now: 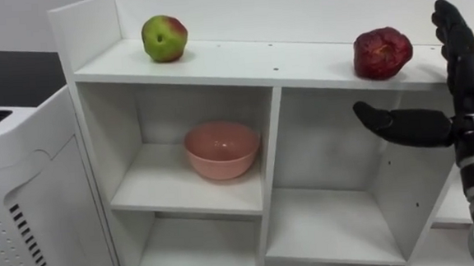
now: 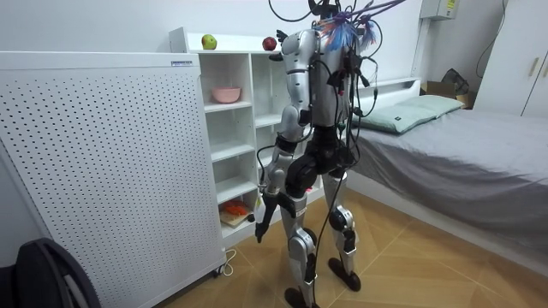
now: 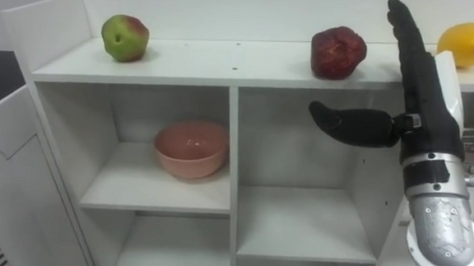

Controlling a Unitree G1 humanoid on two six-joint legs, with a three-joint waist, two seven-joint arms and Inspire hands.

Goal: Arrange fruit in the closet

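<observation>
A green-and-red apple (image 1: 164,38) sits at the left of the white closet's top shelf (image 1: 257,64). A dark red fruit (image 1: 381,53) rests further right on the same shelf, and a yellow fruit (image 3: 464,45) lies beyond it. My right hand (image 3: 422,84) is raised just right of the red fruit, open, fingers straight up and thumb pointing left below the shelf edge; it holds nothing. My left hand (image 2: 261,224) hangs by my side with straight fingers. I stand facing the closet.
A pink bowl (image 1: 221,149) stands in the upper left compartment. A white perforated cabinet (image 1: 26,187) adjoins the closet's left side. In the room view a bed (image 2: 462,145) is to my right, and a low compartment holds orange items (image 2: 238,210).
</observation>
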